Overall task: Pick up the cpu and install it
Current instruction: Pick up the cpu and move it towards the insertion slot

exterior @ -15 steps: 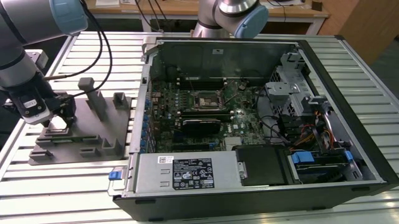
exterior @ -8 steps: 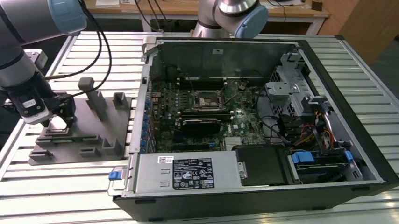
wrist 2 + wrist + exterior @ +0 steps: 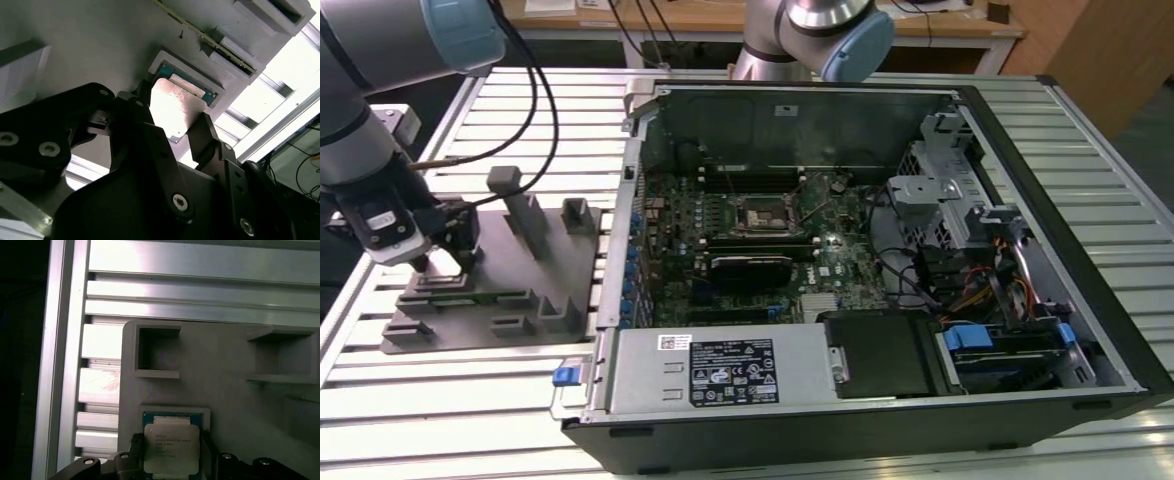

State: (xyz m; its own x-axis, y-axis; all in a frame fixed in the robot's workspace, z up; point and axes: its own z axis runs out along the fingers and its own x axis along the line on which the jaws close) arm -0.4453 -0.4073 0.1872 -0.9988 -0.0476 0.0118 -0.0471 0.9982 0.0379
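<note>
The cpu (image 3: 171, 447), a small square chip with a shiny silver top and a green rim (image 3: 176, 106), sits at a shallow square pocket of the grey fixture block (image 3: 494, 300). My gripper (image 3: 447, 262) hangs over that block at the exterior view's left. Its two black fingers (image 3: 137, 107) press against opposite edges of the chip in both wrist views, so my gripper (image 3: 172, 114) is shut on it. The chip stands at or barely above the pocket (image 3: 175, 415). The black-framed socket (image 3: 762, 213) lies on the green motherboard inside the open computer case.
The open computer case (image 3: 1014, 130) with drive cage, cables and power supply (image 3: 720, 370) fills the exterior view's right. Grey upright posts (image 3: 523, 205) rise from the fixture beside my gripper. A ribbed aluminium table (image 3: 454, 400) carries everything. A second arm's base (image 3: 821, 30) stands behind the case.
</note>
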